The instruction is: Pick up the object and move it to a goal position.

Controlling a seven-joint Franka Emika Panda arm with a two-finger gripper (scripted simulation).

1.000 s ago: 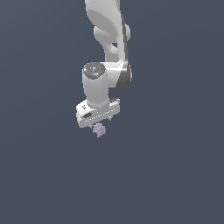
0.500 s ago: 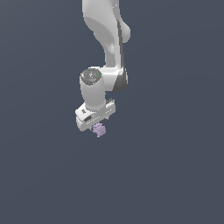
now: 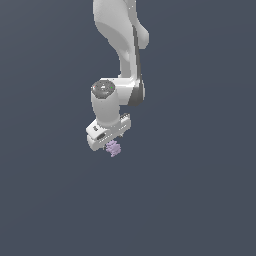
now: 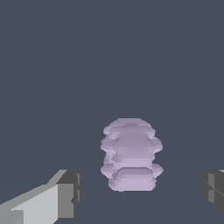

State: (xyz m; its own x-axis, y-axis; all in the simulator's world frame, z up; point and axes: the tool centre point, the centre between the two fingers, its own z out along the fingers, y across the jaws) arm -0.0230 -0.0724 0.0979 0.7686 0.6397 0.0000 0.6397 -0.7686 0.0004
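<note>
The object [image 3: 114, 148] is a tiny pale lavender knobbly cluster, showing just under the white hand in the exterior view. My gripper [image 3: 111, 144] hangs over it there, and its fingertips are hard to make out. The wrist view shows the object [image 4: 131, 153] between the two fingers [image 4: 65, 192], with a clear gap on each side. My gripper [image 4: 140, 190] is open and touches nothing.
A plain dark grey-blue surface [image 3: 200, 200] fills everything around the arm [image 3: 120, 30]. No other objects or edges show.
The wrist has sunk lower and the hand has shifted slightly toward the exterior view's left and turned a little. The object has stayed in place.
</note>
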